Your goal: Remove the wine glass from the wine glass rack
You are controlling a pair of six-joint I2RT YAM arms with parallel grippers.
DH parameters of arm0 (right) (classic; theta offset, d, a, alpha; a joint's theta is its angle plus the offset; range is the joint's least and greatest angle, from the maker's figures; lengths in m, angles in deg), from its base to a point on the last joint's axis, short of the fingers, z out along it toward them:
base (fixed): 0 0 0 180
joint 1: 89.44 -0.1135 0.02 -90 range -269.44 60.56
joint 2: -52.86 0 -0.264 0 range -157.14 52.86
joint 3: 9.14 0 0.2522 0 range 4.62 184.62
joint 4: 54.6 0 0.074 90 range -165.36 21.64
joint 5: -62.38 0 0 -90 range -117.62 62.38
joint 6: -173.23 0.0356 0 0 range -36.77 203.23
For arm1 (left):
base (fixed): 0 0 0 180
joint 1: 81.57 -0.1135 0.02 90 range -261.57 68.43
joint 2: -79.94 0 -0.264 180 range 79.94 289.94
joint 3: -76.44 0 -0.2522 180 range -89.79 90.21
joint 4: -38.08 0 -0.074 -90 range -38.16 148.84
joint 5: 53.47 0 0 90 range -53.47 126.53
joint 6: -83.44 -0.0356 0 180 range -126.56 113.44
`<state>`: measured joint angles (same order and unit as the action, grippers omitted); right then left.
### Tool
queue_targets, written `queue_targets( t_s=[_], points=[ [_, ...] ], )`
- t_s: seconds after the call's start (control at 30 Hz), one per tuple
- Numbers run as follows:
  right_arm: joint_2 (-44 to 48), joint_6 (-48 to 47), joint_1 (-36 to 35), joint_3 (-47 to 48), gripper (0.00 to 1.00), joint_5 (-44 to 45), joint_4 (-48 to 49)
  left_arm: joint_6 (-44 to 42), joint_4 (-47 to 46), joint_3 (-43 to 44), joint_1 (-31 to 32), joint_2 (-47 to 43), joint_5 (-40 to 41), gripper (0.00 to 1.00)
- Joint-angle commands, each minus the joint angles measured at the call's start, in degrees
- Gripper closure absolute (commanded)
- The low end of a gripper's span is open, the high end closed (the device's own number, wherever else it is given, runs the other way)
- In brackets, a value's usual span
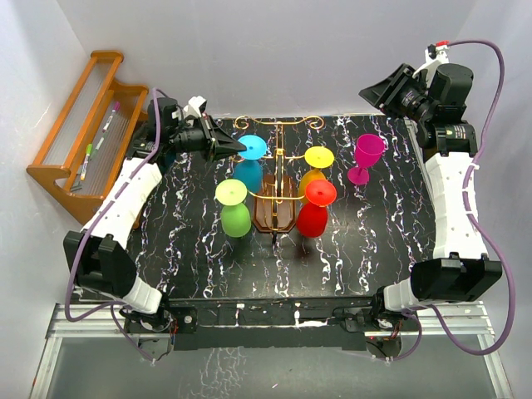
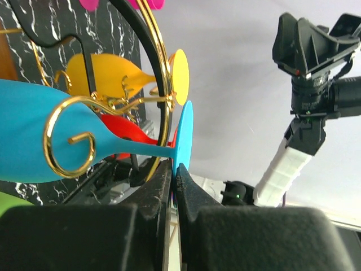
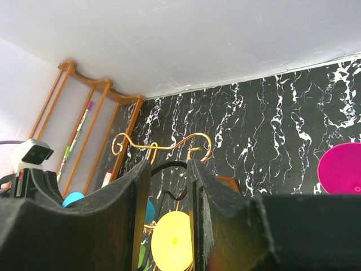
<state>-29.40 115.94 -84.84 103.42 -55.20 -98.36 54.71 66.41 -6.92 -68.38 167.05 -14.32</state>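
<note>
R wrist view: my right claw [image 3: 169, 165] blocks both sides of yellow glass [image 3: 172, 243], magenta glass [image 3: 341, 168] clipped by rt edge. L wrist view: blue glass [image 2: 34, 141] bowl runs off left edge, my left claw [image 2: 175, 172] a dark blur. Top view: wine glass rack [image 1: 270, 214] base mostly covered; items [image 1: 104, 133] on shelf [image 1: 51, 173] too small to ID.

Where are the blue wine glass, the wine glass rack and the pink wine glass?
blue wine glass [image 1: 253, 148]: top external view, on its round foot.
wine glass rack [image 1: 266, 213]: top external view, on its wooden base.
pink wine glass [image 1: 370, 150]: top external view, on its bowl.
</note>
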Motion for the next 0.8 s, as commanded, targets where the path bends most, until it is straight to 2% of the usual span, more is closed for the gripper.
queue_targets(
  t_s=[0.0, 0.17, 0.37, 0.6, 0.77],
  points=[
    [-0.64, -0.10, 0.05, 3.22, 0.66, -1.15, 3.35, -1.63, 2.68, 2.48, -0.06, -3.03, -7.66, 1.00],
    [-1.21, 0.16, 0.02, 3.94, 0.66, -2.38, 3.42, -0.34, -0.08, 2.81, 0.16, -4.30, -10.94, 1.00],
    [-1.15, -0.09, -0.22, 3.84, 0.65, -8.67, 7.21, 10.77, -19.14, 3.70, 0.16, -5.40, -11.93, 1.00],
    [-1.51, -1.87, -1.77, 6.05, 0.65, -13.09, 8.83, 11.94, -22.39, 13.38, 0.13, -1.32, -10.05, 1.00],
    [-1.28, -2.38, -1.97, 6.11, 0.65, -13.63, 8.99, 17.63, -29.09, 17.21, 0.08, 0.53, -10.07, 1.00]
  ],
)
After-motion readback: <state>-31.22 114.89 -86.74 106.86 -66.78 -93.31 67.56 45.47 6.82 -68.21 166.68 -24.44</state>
